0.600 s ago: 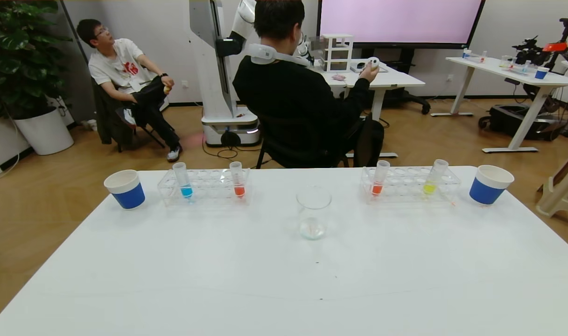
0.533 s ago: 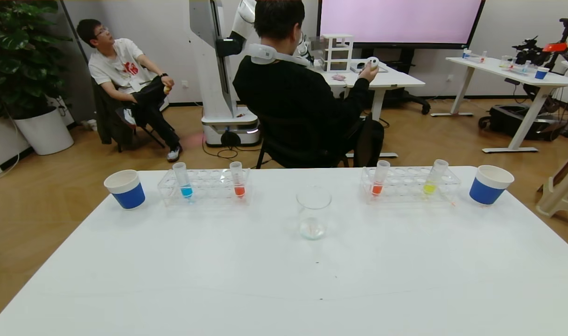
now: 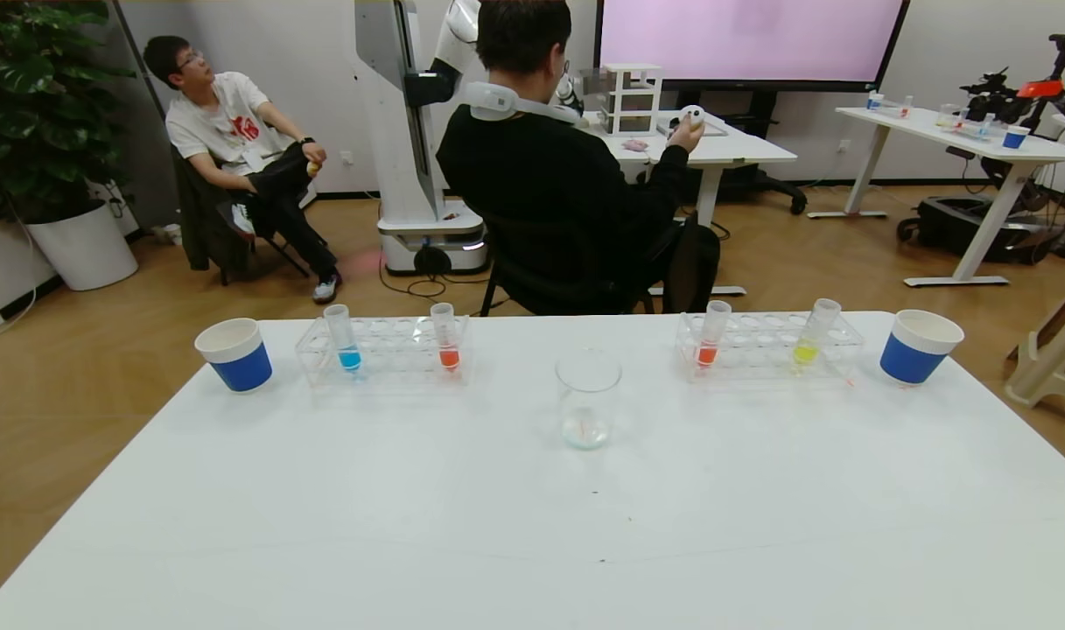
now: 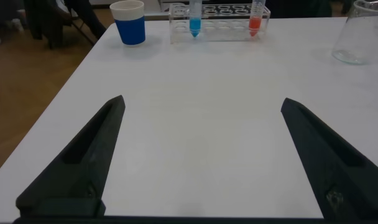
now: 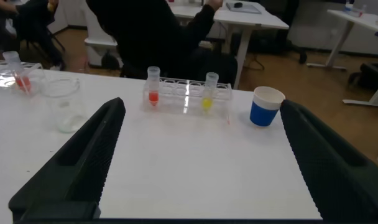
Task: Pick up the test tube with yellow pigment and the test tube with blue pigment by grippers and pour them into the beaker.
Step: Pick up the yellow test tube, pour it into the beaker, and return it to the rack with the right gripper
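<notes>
1. Nothing of the task shifted against the earlier head views: tubes, racks, cups and beaker sit in the same places; only the seated man in black beyond the table raised his hand a little.
2. Not yet begun, by the look of it: finger-sized clear plastic test tube with blue pigment standing upright in the clear plastic rack on the left, beside a like tube of orange-red liquid.
3. Likewise untouched: clear plastic test tube with yellow pigment, leaning slightly in the clear rack on the right, well apart from that rack's own orange-red tube.
4. Between the racks, nearer the robot: small clear glass beaker with flared rim, no coloured liquid visible inside.
5. Left to do, judging from this: both grasps, both lifts, both pours.
6. Left gripper low over the near part of the white table, black fingers spread wide, holding nothing, aimed toward the blue tube and a blue white-rimmed cup.
7. Right gripper posed the same way, fingers wide apart and bare, facing the yellow tube and the other blue cup.
8. Neither arm visible in the head view.
</notes>
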Robot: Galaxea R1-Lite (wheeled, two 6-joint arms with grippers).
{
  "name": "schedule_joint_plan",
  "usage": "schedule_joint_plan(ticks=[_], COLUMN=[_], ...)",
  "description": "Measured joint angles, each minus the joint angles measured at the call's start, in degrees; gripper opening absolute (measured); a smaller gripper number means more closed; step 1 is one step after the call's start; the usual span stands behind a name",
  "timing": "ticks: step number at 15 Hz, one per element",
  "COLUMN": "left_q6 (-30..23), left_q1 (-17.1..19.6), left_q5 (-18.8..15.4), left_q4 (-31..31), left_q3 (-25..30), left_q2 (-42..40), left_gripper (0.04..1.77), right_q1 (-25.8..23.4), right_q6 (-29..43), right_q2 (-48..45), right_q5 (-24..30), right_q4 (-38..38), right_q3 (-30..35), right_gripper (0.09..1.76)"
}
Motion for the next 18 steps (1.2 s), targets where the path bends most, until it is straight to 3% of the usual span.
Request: schedule_joint_plan(ticks=[7, 13, 18], left_q6=[0.0, 0.0, 0.0], left_q1=[0.0, 0.0, 0.0], left_q5=[0.0, 0.0, 0.0], left_q4=[0.0, 0.0, 0.0], left_q3=[0.0, 0.0, 0.0], left_q2=[0.0, 0.0, 0.0], left_gripper=[1.75, 1.75, 1.75], right_q1=[-3.2, -6.4, -7.7], right_q6=[0.9, 0.9, 0.9], right_q2=[35.9, 63.9, 81.0], right_q5=[2.5, 4.1, 4.1], right_q4=[-21.7, -49.9, -62.0], right_q3=[-10.3, -12.5, -14.3], right_gripper=[1.74, 1.74, 1.74])
